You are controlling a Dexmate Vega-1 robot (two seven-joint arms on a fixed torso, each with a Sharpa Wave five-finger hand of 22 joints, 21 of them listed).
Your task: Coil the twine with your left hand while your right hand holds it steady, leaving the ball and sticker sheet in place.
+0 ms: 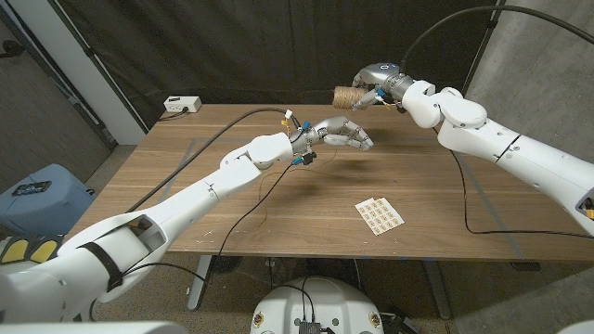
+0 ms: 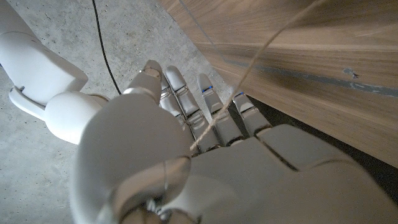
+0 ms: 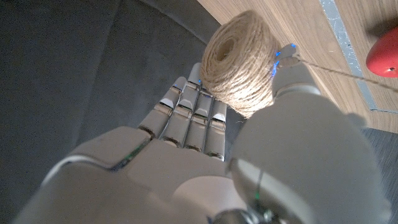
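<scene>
Head view showed the right hand (image 1: 369, 85) gripping the tan spool of jute twine (image 1: 345, 95) above the far side of the wooden counter (image 1: 186, 176). The left hand (image 1: 343, 135) hovered mid-counter, fingers bent towards the thumb, a twine strand across them. A white sticker sheet (image 1: 379, 215) lay near right.

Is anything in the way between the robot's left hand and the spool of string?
Nothing visible is. The left hand hangs above the table, the right hand holds the twine spool up by the far edge, and only open air lies between. A twine strand already runs over the left hand's fingers. The sticker sheet lies off to the side.
</scene>
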